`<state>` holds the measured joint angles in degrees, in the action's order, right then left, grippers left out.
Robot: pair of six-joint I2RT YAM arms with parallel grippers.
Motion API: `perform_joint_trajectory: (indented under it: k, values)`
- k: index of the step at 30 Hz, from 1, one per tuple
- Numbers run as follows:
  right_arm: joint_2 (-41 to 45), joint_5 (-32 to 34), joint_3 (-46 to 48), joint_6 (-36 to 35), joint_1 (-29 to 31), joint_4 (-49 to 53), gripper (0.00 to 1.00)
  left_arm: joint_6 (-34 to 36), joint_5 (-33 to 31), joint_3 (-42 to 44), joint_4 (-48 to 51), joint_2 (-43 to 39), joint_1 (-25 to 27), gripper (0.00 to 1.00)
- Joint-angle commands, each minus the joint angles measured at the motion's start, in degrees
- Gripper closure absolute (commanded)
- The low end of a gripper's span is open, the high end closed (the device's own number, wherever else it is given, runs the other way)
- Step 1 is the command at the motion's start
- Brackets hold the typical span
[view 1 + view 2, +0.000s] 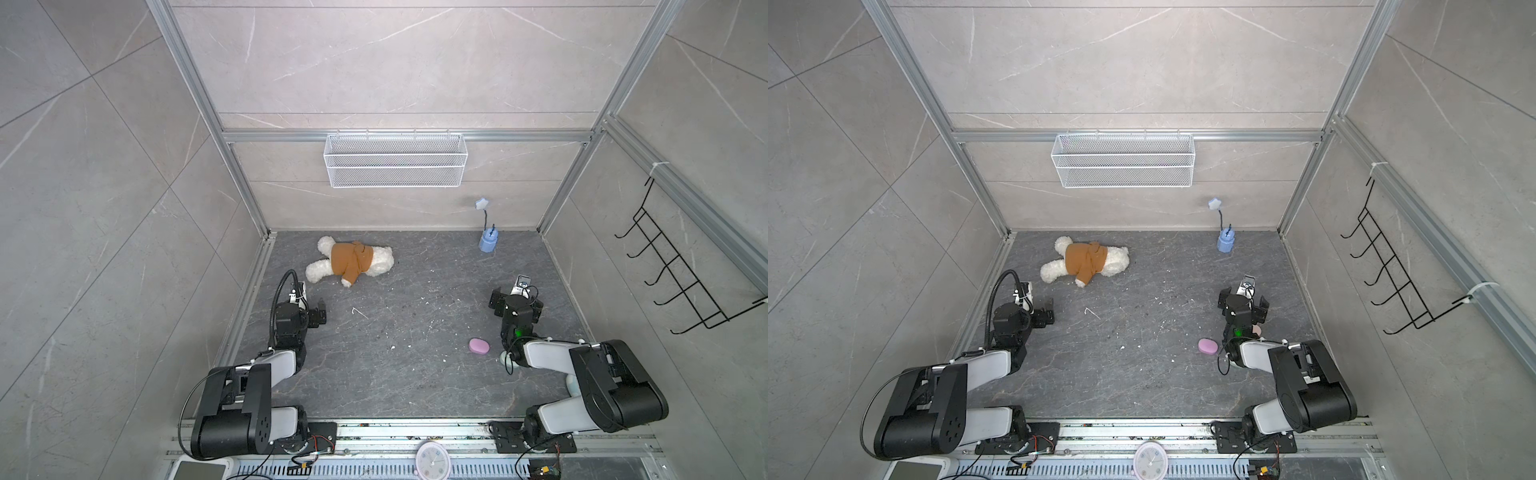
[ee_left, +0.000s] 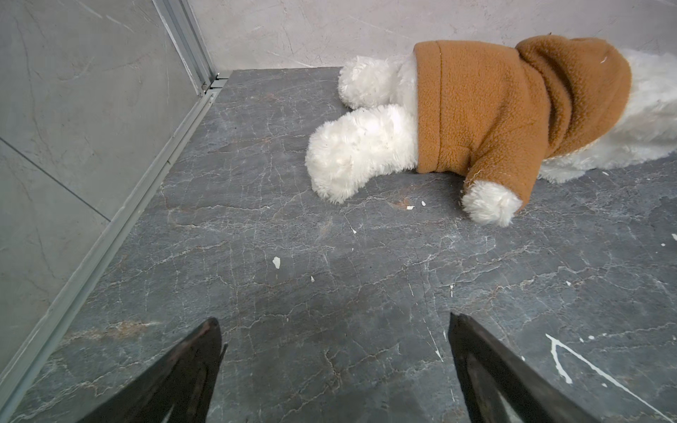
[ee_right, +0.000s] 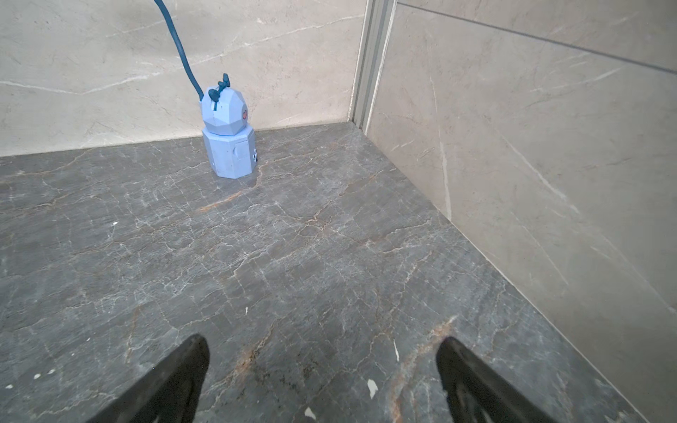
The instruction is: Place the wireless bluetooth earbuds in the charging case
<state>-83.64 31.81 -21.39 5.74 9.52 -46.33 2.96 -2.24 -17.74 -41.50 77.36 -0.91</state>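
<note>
Item under inspection: lilac oval plastic charging case (image 1: 478,346) (image 1: 1207,345). It lies flat on the dark grey marbled tabletop (image 1: 395,374), right of centre and towards the front. It sits just beside the inner side of the right arm's forearm. As far as both top views show, its lid is shut. The wireless bluetooth earbuds are too small to make out in any view. A peach-pink rounded object (image 1: 1257,331) shows partly from behind the right arm's wrist in a top view; what it is cannot be told.

Right gripper (image 3: 324,344): jaws spread wide, nothing between them, bare tabletop beneath. It stands beyond the case, towards the back wall. Ahead of it, in the far right corner, stands an upright light blue faceted robot-shaped figure (image 3: 229,135) with a dark blue stalk.

Left gripper (image 2: 335,329): jaws likewise spread and empty, over bare tabletop near the left wall, well apart from the case. Ahead of it lies a white plush bear in a brown fleece hoodie (image 2: 476,110).

White specks (image 2: 276,261) are scattered over the tabletop. A white wire mesh basket (image 1: 395,160) hangs on the back wall, and a black wire hook rack (image 1: 681,282) on the right wall.
</note>
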Motion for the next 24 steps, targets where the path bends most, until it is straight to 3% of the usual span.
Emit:
perform_joint_trajectory:
  k: [1, 6, 9, 10, 12, 14, 16, 24]
  values:
    - [0.3, -5.1, 0.7, -0.3, -1.5, -1.9, 0.00, -1.1, 1.4, 0.1, -6.8, 1.9, -0.4, 0.02]
    - [0.2, -11.8, 2.5, -0.7, -3.1, -5.1, 0.00, -0.7, 2.2, -0.1, -8.4, 4.4, -0.4, 0.02]
    - [-4.4, -16.0, 5.5, -1.5, -4.4, -15.7, 0.00, -0.4, 2.6, -0.3, -8.9, 5.5, -0.4, 0.02]
    - [-4.5, -16.1, 5.4, -2.1, -4.3, -16.9, 0.00, -0.4, 2.7, -0.4, -9.0, 5.9, -0.5, 0.02]
    - [-2.0, -15.4, 4.2, -0.4, -4.5, -8.6, 0.00, -0.4, 2.7, -0.6, -9.1, 6.5, -0.4, 0.02]
    - [-4.5, -15.1, 4.8, -1.6, -4.4, -15.0, 0.00, -0.3, 3.1, -1.0, -8.7, 7.2, -0.5, 0.01]
    - [-2.9, -15.0, 3.6, -1.2, -4.5, -9.6, 0.00, -0.3, 2.7, -1.2, -9.2, 8.0, -0.5, 0.02]
    - [-3.7, -14.3, 3.0, -1.3, -4.4, -10.1, 0.00, -0.4, 2.7, -1.6, -8.5, 7.9, -0.6, 0.02]
